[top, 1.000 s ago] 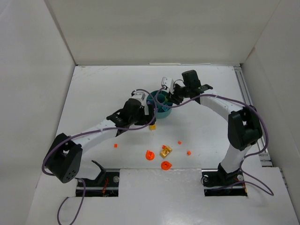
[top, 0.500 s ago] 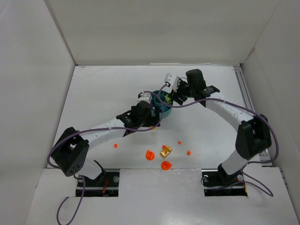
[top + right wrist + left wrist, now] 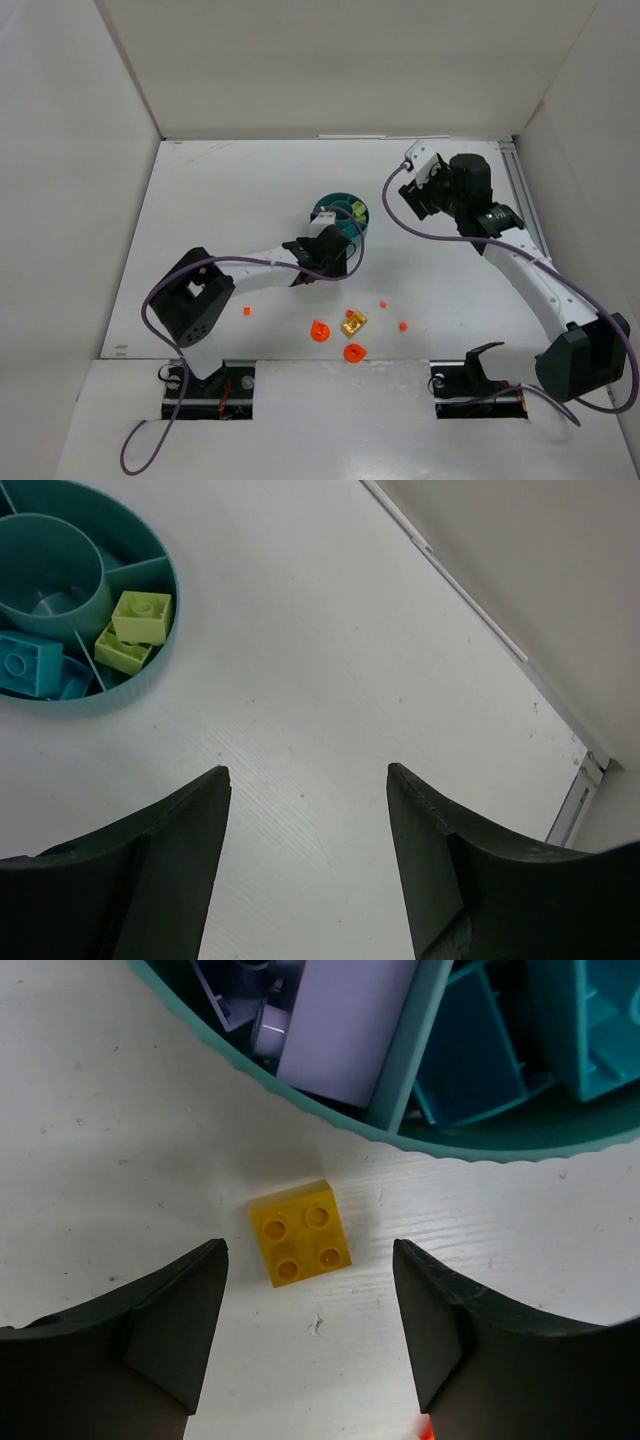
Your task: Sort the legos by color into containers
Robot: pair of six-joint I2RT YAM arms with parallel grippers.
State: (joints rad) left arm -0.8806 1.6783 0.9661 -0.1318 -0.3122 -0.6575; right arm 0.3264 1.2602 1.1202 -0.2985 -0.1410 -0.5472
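The yellow brick (image 3: 302, 1231), at six o'clock of the dish (image 3: 500, 1146), is light, hard, slippery (pinch its flat sides). The left jaws stand wide astride it; the right jaws are open, empty.

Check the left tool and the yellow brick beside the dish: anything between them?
Nothing visible. The yellow brick lies on bare table between the fingers of the open left tool, with a gap on each side. The dish rim is just beyond it, not touching.

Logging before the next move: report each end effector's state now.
Left end effector: open, astride the yellow brick, not gripping it.
Right end effector: open, holding nothing.
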